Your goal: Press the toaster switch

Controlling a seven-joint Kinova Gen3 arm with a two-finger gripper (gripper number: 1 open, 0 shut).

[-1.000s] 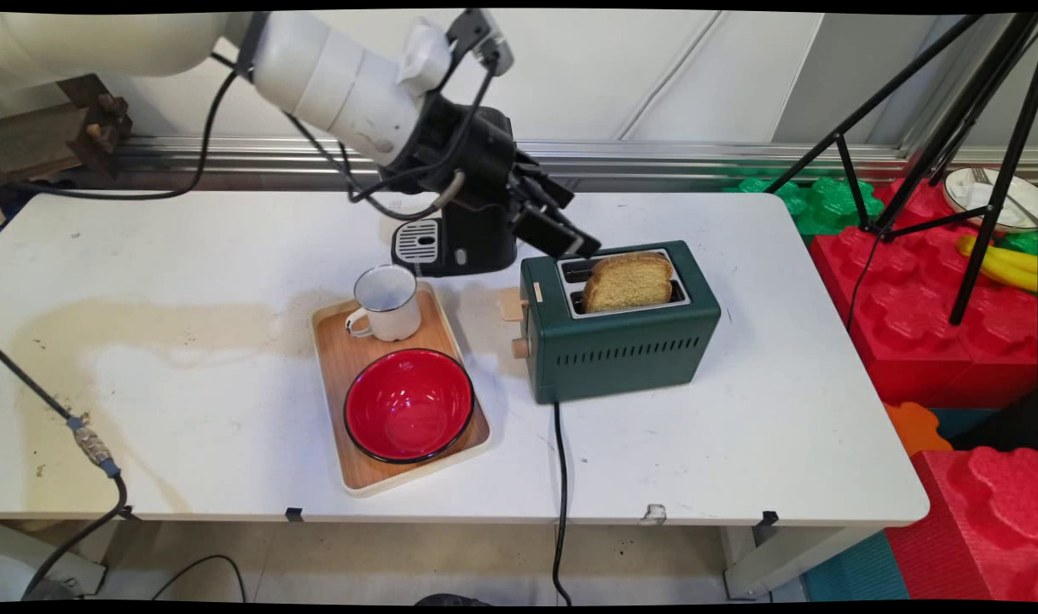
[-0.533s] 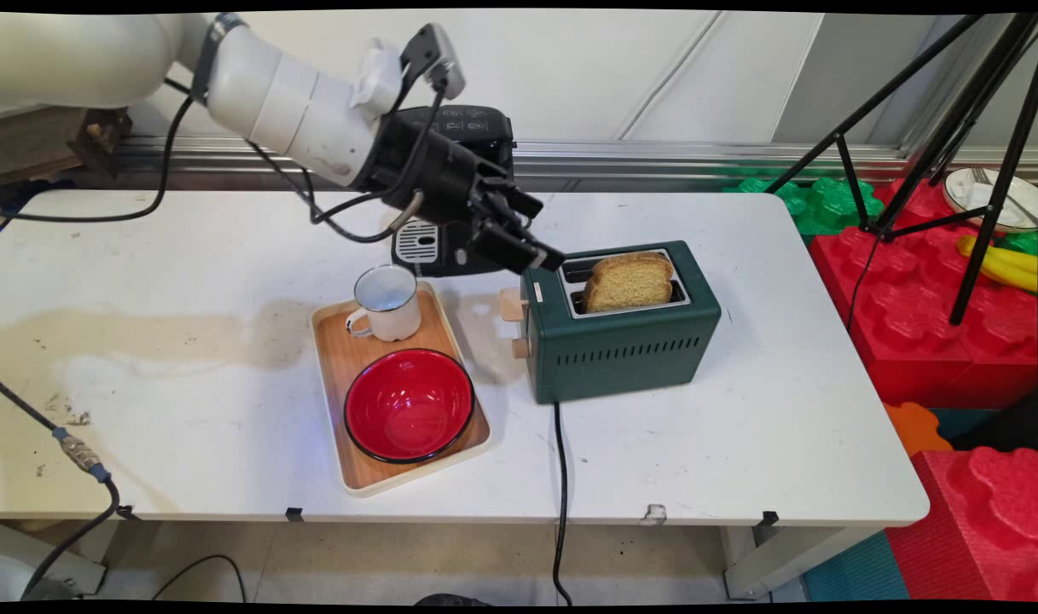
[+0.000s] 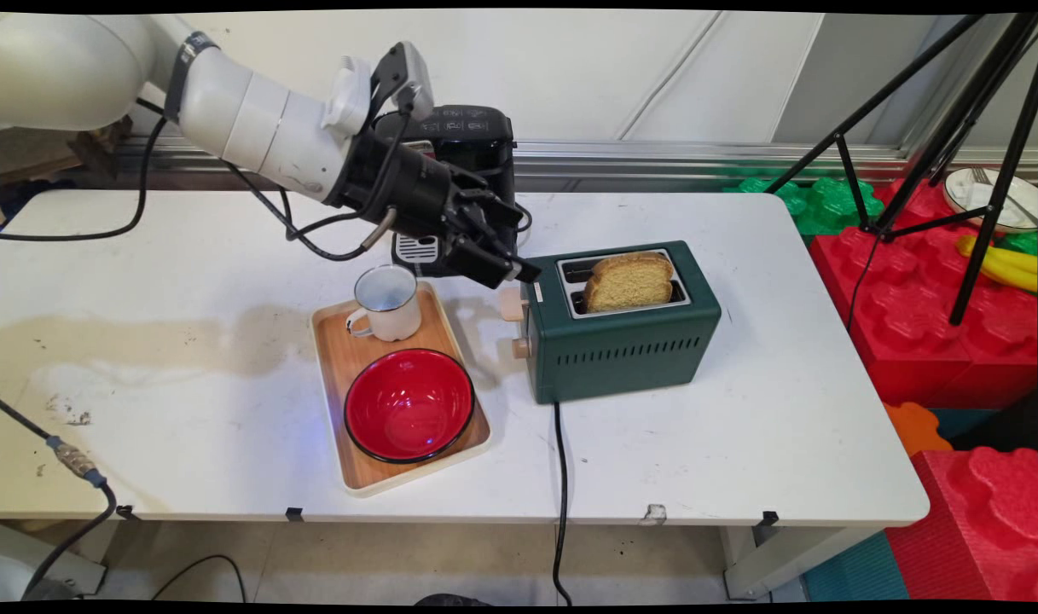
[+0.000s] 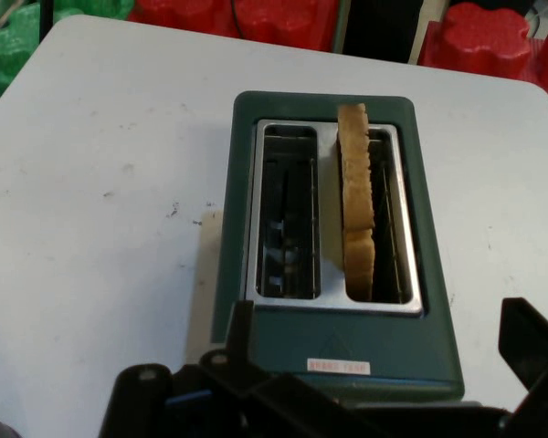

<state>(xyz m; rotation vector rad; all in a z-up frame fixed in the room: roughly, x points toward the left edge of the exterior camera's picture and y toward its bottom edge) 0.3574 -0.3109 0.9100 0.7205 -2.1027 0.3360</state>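
Toaster (image 3: 621, 320), green, on the white table (image 3: 740, 426), one bread slice (image 3: 628, 280) upright in its near slot. End effector (image 3: 508, 271) spread wide, empty, just beside the toaster's lever end. Best lowered squarely over the beige lever (image 3: 512, 304), clear of the mug (image 3: 387, 302).

Overhead and hand views (shared toaster (image 3: 621, 320) (image 4: 338, 274))

Green toaster (image 3: 621, 341) — red bowl (image 3: 408, 404)
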